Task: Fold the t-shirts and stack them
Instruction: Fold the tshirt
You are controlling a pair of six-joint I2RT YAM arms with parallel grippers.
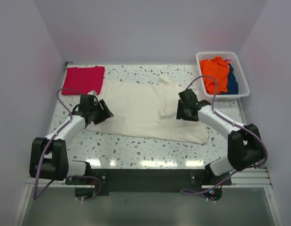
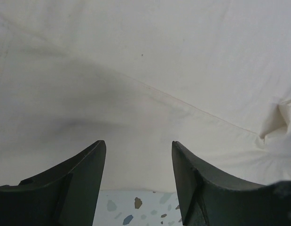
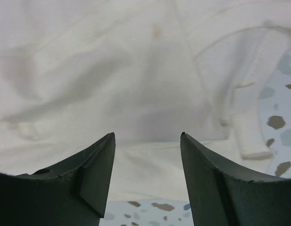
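As both pairs of dark fingers (image 2: 84,179) stand spread wide with nothing but flat cloth in the gap, neither arm has hold of anything. The left gripper (image 1: 99,112) sits low over the left-hand border of the large cream-white soft cloth t-shirt (image 1: 145,110). The right gripper (image 1: 185,109) sits over its right-hand part, nearer the bench's right edge.

That shirt lies spread across the middle of the speckled terrazzo bench top (image 1: 136,150). It looks light, limp and thin, so it should drape and drag rather than keep a shape, and a single pinch would likely bunch it. I would take it at the outer edges or corners with both arms at once. The place to pinch is right at the hem, where bare bench shows at the bottom of each wrist view and a finger could slide beneath.

A crimson-pink cloth t-shirt (image 1: 83,79), a neat rectangle, rests in the far left corner. It touches or just overlaps the cream one; I cannot tell which. A white slatted plastic basket (image 1: 223,54) at the far right corner holds an orange garment (image 1: 216,73) and a dark blue one (image 1: 232,82).

The arms hide the cloth beneath them, so the sleeves are hard to place. A curved seam in the right wrist view may be collar or armhole. Whether the fingertips touch the cloth is unclear, as is how many layers lie there.
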